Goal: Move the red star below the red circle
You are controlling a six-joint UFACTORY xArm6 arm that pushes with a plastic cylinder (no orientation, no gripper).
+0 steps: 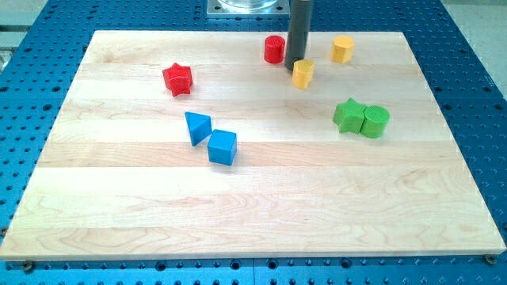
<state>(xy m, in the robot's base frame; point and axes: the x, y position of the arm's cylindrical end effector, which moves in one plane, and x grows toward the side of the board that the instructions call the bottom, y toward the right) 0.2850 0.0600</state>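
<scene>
Though perhaps touching, my tip [295, 66] (beside red circle [274, 49]).

Pale matt wooden board [253, 198] on blue perforated metal table [475, 95].

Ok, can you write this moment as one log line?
my tip: between red circle, yellow block | red star: left of circle, not below

Dark rod upright, my tip [294, 66] on board
</scene>
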